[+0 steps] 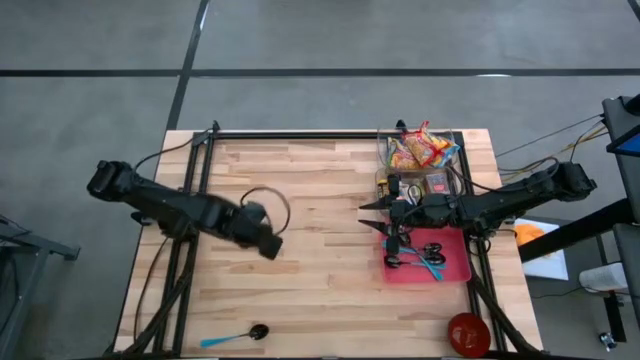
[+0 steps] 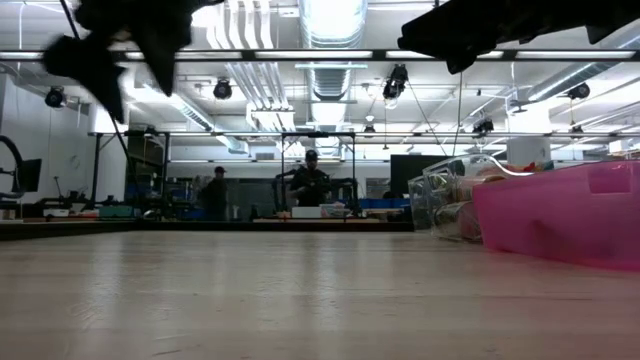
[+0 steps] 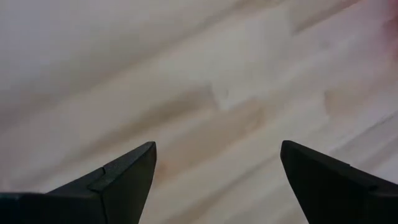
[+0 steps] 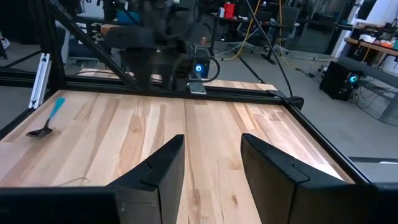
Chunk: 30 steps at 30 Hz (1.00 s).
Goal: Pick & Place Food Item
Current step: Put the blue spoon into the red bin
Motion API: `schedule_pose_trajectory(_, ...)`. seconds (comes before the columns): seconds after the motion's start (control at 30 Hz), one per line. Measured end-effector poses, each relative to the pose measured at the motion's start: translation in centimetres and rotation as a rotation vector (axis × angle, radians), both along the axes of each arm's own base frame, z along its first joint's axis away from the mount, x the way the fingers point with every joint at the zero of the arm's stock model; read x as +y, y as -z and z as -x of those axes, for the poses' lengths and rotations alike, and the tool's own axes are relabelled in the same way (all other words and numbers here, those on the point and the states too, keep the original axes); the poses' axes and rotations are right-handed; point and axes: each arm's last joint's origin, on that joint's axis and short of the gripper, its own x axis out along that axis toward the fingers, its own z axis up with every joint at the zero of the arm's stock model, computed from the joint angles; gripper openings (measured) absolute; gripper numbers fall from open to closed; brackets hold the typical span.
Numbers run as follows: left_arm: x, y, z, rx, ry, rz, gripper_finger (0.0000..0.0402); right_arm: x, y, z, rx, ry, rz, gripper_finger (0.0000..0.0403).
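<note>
Step in hand: by my reading, the approach; no food is picked up yet.
Left gripper [image 1: 268, 243]: over bare table [image 1: 320, 290] left of centre, jaws spread wide, holding nothing.
Right gripper [image 1: 372, 215]: hanging beside the pink tray [image 1: 455, 268], fingers part-open, nothing between them.
Food: bright snack packets [image 1: 420, 150] sit in a clear bin [image 1: 385, 150] at the far right of the table.
Other items: blue-handled spoons in the tray; a blue-handled spoon [image 1: 232, 336] on the near edge; a red bowl [image 1: 468, 333] at the near right corner.
Next move: probably the left arm must swing over the spoon on the near edge, lower, and close on it.
</note>
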Motion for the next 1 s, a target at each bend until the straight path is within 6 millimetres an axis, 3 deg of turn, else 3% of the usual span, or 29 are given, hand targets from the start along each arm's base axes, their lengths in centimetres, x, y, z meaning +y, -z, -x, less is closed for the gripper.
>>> schedule_pose_trajectory(0.4,-6.8,0.5,3.2,0.068,-0.212,0.175,0.0349,0.0,0.0,0.0,0.000,0.000,0.000,0.0156)
schedule_pose_trajectory(0.6,-9.3,1.6,3.4,0.146,-0.251,0.276,0.0349,0.0,0.0,0.0,0.005,0.001,0.001,0.0156)
schedule_pose_trajectory(0.8,-12.7,3.5,2.0,0.173,-0.096,0.420,0.0349,0.0,0.1,0.0,0.007,0.000,0.001,0.0156)
schedule_pose_trajectory(1.0,-15.6,5.4,0.8,0.196,0.054,0.448,0.0348,0.0,0.1,0.0,0.007,0.000,0.001,0.0156)
